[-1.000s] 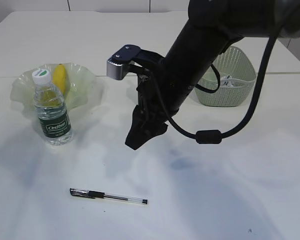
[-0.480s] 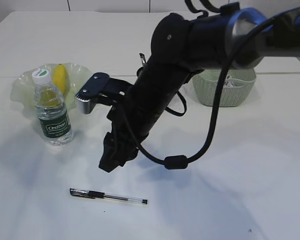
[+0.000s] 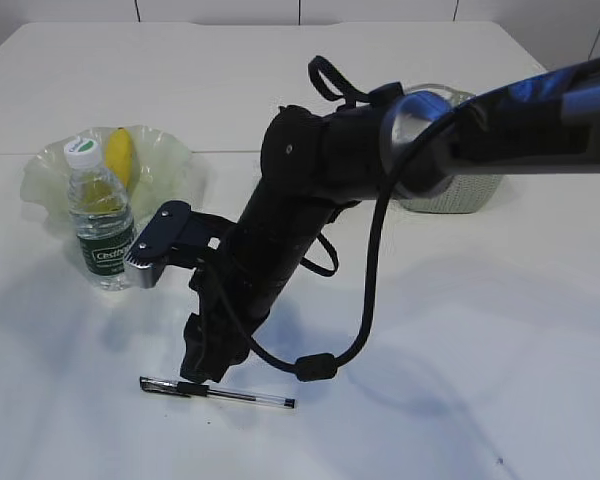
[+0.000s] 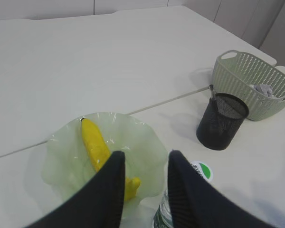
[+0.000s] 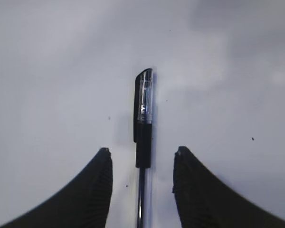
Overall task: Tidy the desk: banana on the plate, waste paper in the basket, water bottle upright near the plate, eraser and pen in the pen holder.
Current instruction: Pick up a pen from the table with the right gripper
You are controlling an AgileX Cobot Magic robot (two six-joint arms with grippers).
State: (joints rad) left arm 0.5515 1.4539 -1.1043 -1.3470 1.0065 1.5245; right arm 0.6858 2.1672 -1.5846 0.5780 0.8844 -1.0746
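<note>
Moved since the earlier frame: right arm, swung from above mid-counter down and leftward; its pincer [image 3: 202, 362] now hangs just above the pen [image 3: 217, 392]. Nothing else has shifted.

Done, as judged:
- banana [image 4: 97, 147] lying in the plate [image 4: 147, 137];
- water bottle [image 3: 103, 218] upright, touching the plate's front rim;
- crumpled paper [image 4: 264, 89] inside the basket [image 4: 237, 76].

Left: pen, flat on the counter [image 3: 460, 360]. Eraser not seen in any view; whether it sits in the pen holder [image 4: 222, 121] cannot be told.

Right pincer [image 5: 141, 190]: spread, empty, one finger either side of the pen's grip section, capped end pointing away beyond the fingertips.

Left pincer [image 4: 143, 190]: part spread, empty, raised; banana and plate lie beneath and ahead, bottle cap just right of its right finger.

View differences: only the left wrist view shows the pen holder and the basket's contents; the exterior view has the arm hiding the holder. Only the right wrist view shows the fingers straddling the pen.
</note>
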